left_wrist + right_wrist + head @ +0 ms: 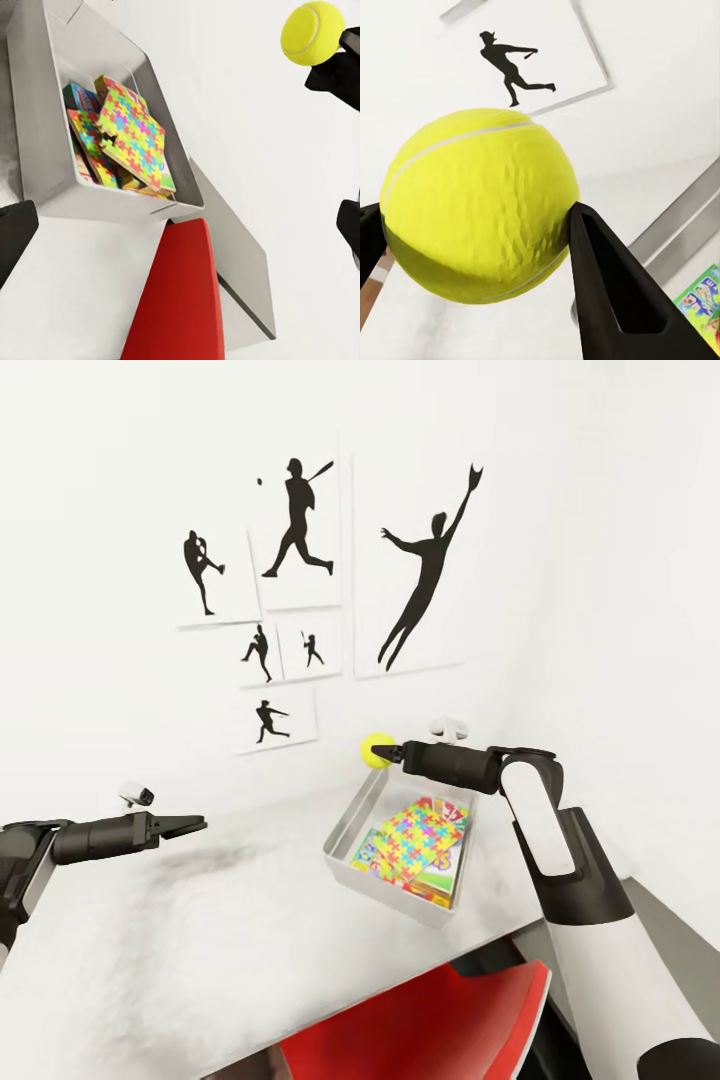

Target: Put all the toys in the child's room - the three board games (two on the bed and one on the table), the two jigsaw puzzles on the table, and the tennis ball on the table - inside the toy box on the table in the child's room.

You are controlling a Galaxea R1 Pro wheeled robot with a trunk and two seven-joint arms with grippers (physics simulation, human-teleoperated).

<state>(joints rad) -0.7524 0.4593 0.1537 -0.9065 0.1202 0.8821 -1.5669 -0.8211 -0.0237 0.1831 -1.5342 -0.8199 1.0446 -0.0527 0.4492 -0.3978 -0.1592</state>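
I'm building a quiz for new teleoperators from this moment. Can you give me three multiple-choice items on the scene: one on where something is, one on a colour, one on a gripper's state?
1. Where is the yellow-green tennis ball?
A. On the pale speckled table
B. In the air above the shallow light-grey toy box, at its far end
C. Inside the toy box

2. What colour is the curved chair back at the table's near edge?
A. Red
B. Blue
C. Green

3. What is the left gripper doing?
A. Holding a puzzle box
B. Holding the ball
C. Holding nothing

Answers: 1 B, the right gripper clamps it in the air there; 2 A, plainly red; 3 C, nothing between its fingers.
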